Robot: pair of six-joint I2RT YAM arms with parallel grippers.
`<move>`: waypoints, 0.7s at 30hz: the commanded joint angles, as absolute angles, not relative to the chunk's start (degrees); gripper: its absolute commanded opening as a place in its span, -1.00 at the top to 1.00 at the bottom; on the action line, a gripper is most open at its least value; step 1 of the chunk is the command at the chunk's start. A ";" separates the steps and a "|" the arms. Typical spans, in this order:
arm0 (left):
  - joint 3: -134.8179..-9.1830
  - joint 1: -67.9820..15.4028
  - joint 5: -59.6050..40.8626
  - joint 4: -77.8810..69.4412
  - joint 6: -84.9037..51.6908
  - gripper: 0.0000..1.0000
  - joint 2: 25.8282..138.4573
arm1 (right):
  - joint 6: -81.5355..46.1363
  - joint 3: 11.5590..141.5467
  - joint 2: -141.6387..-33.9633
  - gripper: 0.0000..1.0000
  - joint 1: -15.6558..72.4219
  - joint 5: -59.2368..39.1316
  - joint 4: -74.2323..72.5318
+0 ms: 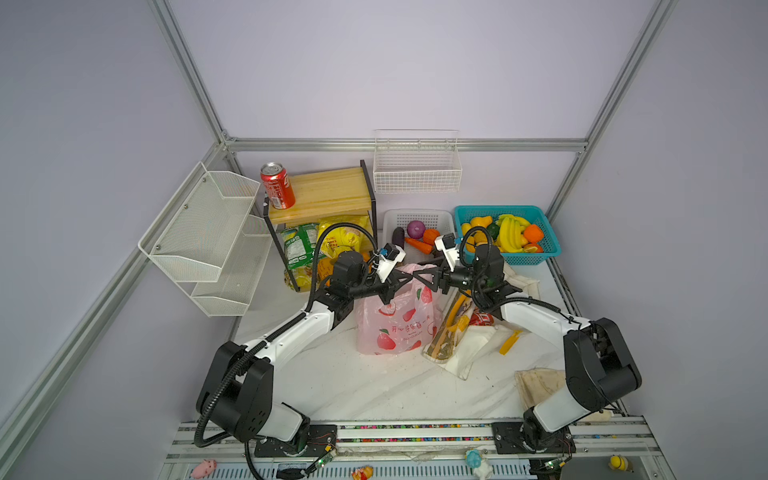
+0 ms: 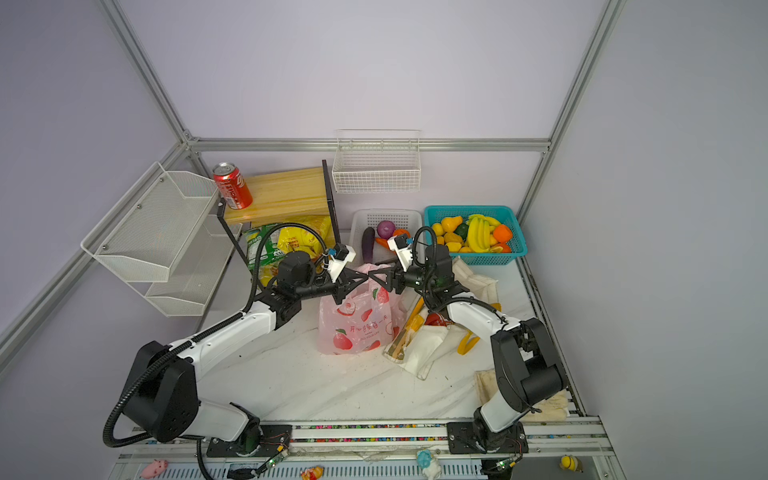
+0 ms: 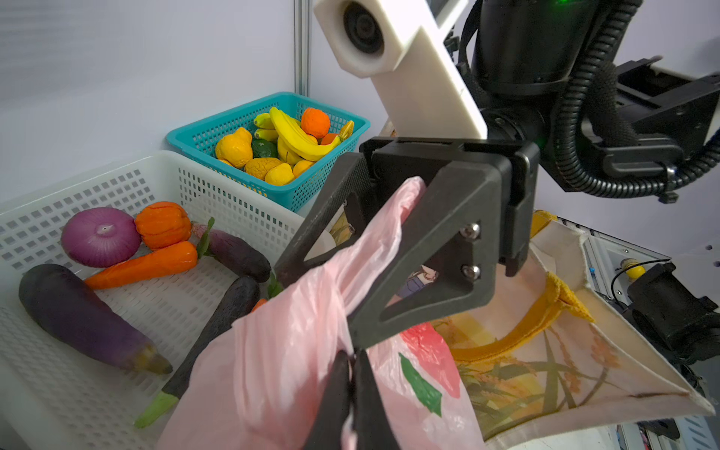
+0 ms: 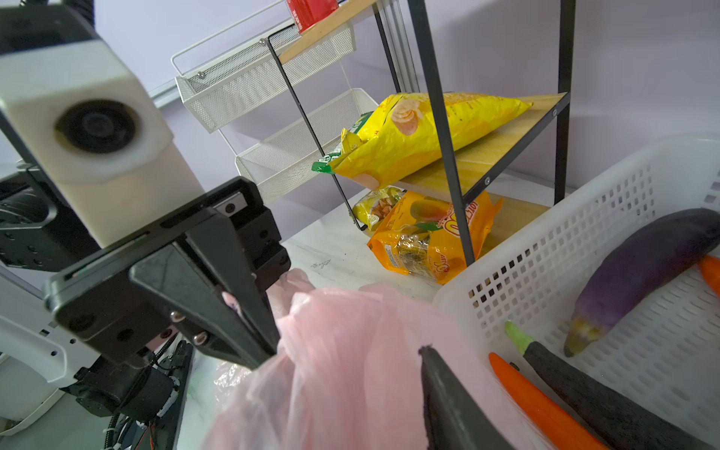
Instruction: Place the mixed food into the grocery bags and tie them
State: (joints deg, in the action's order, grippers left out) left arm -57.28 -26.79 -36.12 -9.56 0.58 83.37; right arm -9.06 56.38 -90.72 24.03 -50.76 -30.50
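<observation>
Left wrist view: left gripper (image 3: 352,360) clenched on the twisted top of the thin translucent pink plastic bag (image 3: 272,370), which hangs below both jaws. On right gripper (image 3: 317,307), jaws spread, pink film loose between them. Tying step, I judge. Next: right takes a handle, 2 ends cross.

Red Chinese print on pink bag (image 1: 395,328); white script on red cola can (image 1: 277,185), both illegible
</observation>
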 commanded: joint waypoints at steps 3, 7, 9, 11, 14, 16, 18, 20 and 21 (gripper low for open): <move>-54.88 -27.24 -37.08 -11.69 0.53 0.93 83.24 | -12.39 56.86 -90.18 -0.08 24.39 -53.08 -36.02; -54.78 -27.26 -36.98 -11.65 0.60 0.94 83.14 | -11.15 56.67 -89.95 -0.08 24.39 -52.69 -34.72; -54.67 -27.29 -36.85 -11.62 0.74 0.94 82.97 | -11.58 56.69 -89.93 -0.08 24.36 -53.58 -34.95; -54.67 -27.27 -36.87 -11.58 0.87 0.95 82.97 | -11.94 56.67 -89.91 -0.10 24.41 -52.88 -34.99; -54.67 -27.41 -36.99 -11.35 1.42 0.95 82.98 | -13.94 56.87 -90.00 -0.13 24.38 -52.16 -36.23; -54.67 -27.42 -36.85 -11.00 1.84 0.95 83.13 | -15.51 56.85 -90.33 -0.13 24.44 -51.49 -37.59; -54.67 -27.46 -36.72 -10.68 2.27 0.95 83.09 | -16.16 57.06 -90.73 -0.13 24.78 -50.82 -37.94; -54.67 -27.51 -36.65 -10.34 2.70 0.95 82.98 | -16.24 57.51 -91.46 -0.07 25.01 -50.52 -37.88; -54.67 -27.62 -36.58 -10.20 2.80 0.94 83.04 | -16.26 57.69 -91.79 -0.04 25.10 -50.29 -37.73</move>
